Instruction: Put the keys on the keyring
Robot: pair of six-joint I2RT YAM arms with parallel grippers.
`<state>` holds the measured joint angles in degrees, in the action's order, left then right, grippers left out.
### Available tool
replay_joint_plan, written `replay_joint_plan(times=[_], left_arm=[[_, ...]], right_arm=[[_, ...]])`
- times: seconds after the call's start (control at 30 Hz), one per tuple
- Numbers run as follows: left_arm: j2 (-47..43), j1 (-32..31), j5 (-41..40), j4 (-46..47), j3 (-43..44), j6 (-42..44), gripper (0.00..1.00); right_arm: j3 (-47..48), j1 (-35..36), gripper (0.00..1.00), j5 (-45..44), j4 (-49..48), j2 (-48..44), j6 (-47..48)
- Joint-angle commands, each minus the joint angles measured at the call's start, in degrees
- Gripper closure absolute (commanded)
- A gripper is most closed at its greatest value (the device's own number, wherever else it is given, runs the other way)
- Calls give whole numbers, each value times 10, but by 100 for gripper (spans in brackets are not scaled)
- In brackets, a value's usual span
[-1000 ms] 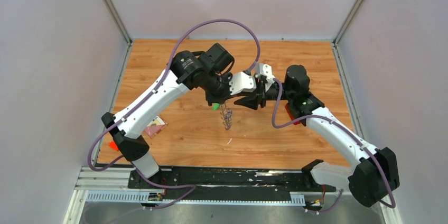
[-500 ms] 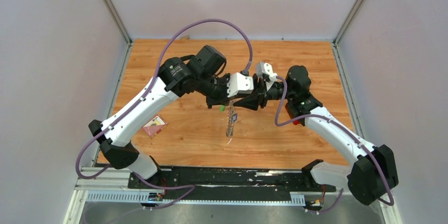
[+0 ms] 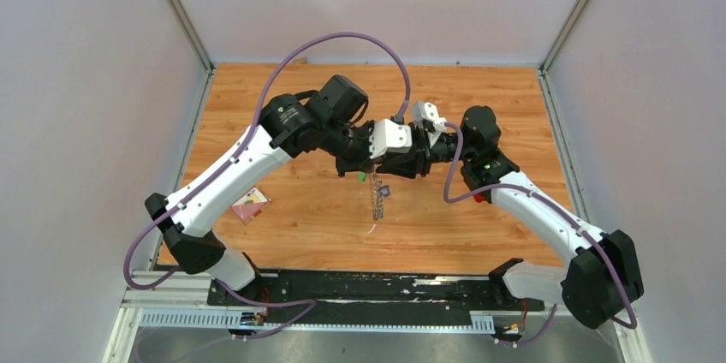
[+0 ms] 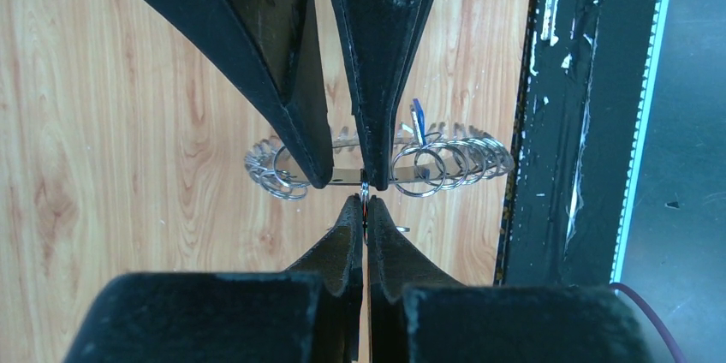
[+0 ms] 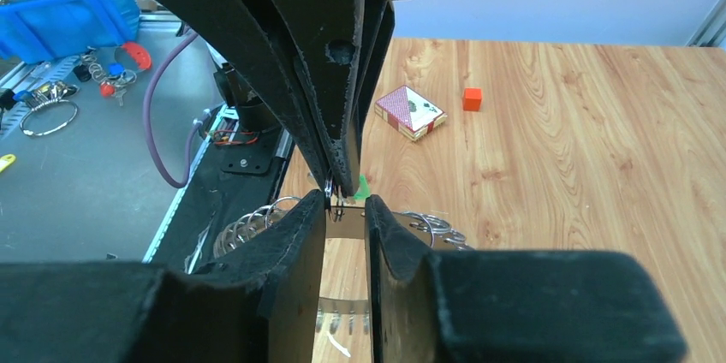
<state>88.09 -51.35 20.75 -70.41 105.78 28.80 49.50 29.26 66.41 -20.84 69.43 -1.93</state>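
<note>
The keyring, a silver band with many small rings, hangs edge-on below the two meeting grippers. My left gripper is shut on a thin ring at the keyring's top. My right gripper comes from the opposite side, jaws apart. The keyring's band spans the gap; whether the pads touch it does not show. A green key sits by the left fingertips. A blue key hangs among the rings.
A pink card box lies on the wooden table left of centre, also seen from the right wrist, with a small red block close to it. The black base rail runs along the near edge.
The left arm's elbow has dropped outward and the hanging keyring has shifted slightly right. The right gripper has moved in onto the keyring's top and narrowed its jaws.
</note>
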Motion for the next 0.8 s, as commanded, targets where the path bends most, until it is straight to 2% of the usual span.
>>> replay_joint_plan(times=[0.0,0.57,0.77], left_arm=[[-11,-2,24,29,-2,-9,100],[-19,-2,40,53,-20,-18,100],[-23,-2,48,63,-24,-21,100]], right_arm=[[2,5,77,3,-8,6,3],[3,11,91,-10,-9,9,0],[4,12,100,-13,-7,9,3]])
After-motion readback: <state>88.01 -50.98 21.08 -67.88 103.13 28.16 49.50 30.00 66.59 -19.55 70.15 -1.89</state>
